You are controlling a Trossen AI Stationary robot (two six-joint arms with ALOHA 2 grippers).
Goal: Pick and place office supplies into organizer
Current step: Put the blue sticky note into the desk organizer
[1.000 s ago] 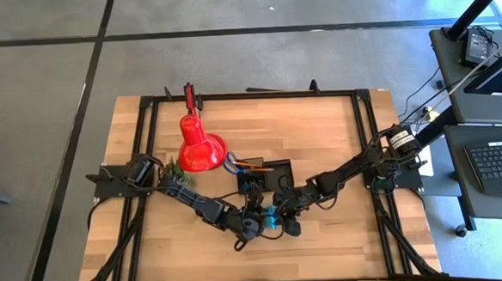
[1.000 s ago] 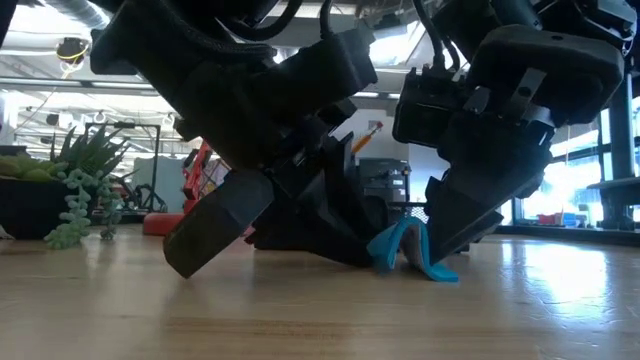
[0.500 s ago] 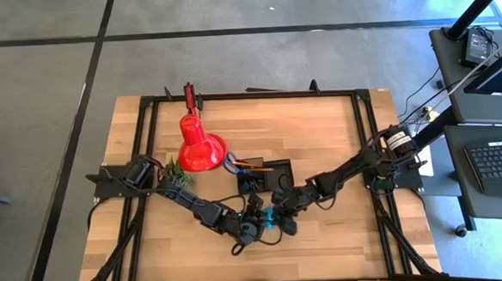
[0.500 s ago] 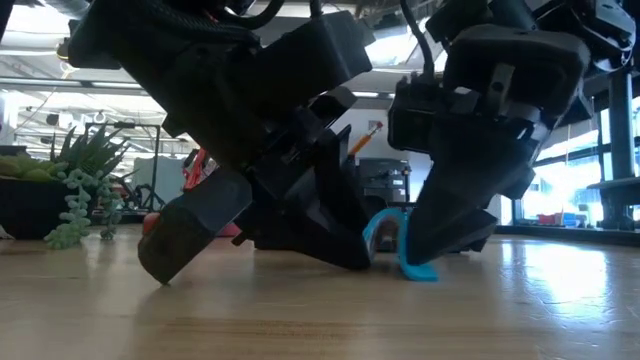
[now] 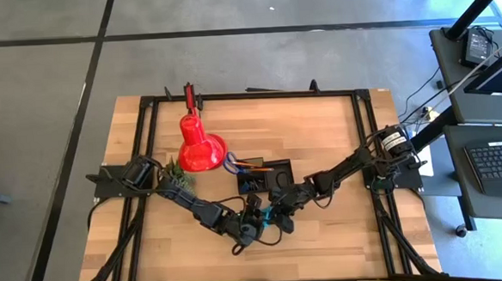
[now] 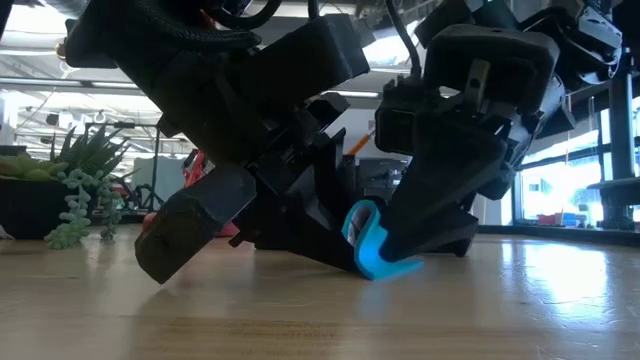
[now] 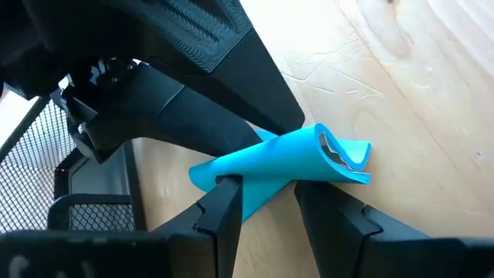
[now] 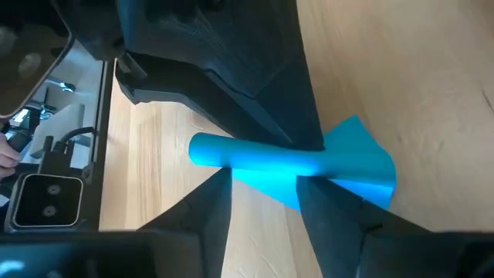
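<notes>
Both tools meet low over the tabletop beside the organizer, left tool and right tool each part open at the curled light-blue note sheet; it is something light, limp, easily creased, so grip its rolled middle gently.

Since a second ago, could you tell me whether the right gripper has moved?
Yes: the right gripper has shifted left, away from the table's right edge.
</notes>
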